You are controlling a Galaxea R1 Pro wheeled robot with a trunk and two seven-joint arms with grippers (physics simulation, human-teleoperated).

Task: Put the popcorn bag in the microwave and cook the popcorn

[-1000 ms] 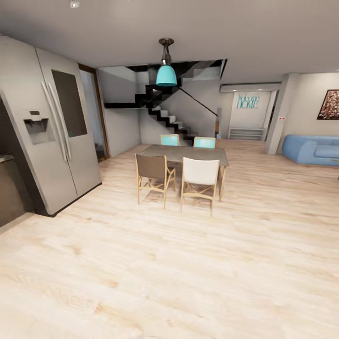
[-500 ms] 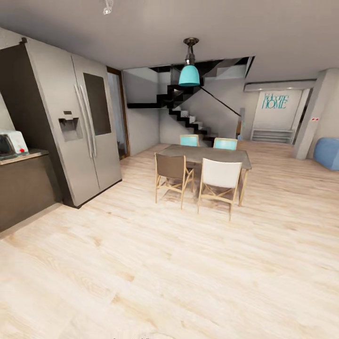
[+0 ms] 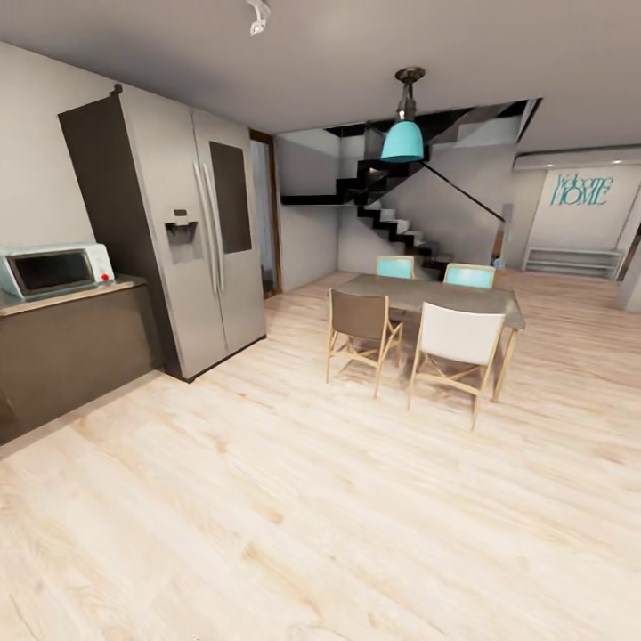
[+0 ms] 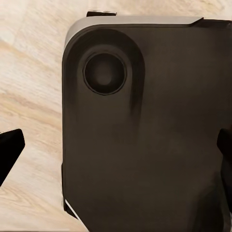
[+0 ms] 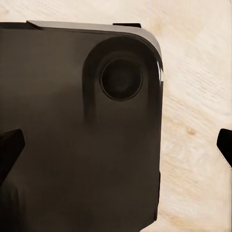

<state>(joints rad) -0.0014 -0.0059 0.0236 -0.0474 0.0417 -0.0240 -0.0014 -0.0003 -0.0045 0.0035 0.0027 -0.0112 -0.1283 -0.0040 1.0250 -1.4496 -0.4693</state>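
Observation:
The microwave (image 3: 53, 270) is a pale mint-blue box with a dark glass door, far left in the head view. It stands on the grey countertop (image 3: 85, 295) above dark cabinet fronts. The popcorn bag is out of view. In the left wrist view my left gripper (image 4: 116, 154) is open, its dark fingertips (image 4: 9, 151) wide apart with nothing between them, over the robot's dark base (image 4: 145, 135). In the right wrist view my right gripper (image 5: 116, 147) is open too, and it hangs empty over that base (image 5: 72, 145).
A tall steel fridge (image 3: 191, 240) stands right of the counter. A dining table (image 3: 436, 296) with several chairs (image 3: 361, 325) sits at centre right under a teal pendant lamp (image 3: 402, 141). Stairs (image 3: 396, 223) rise behind. Pale wood floor (image 3: 294, 499) stretches wide in front.
The camera has swung left. The fridge, table and stairs slid right in the picture, the microwave and counter came into view at the left, and the blue sofa left the frame.

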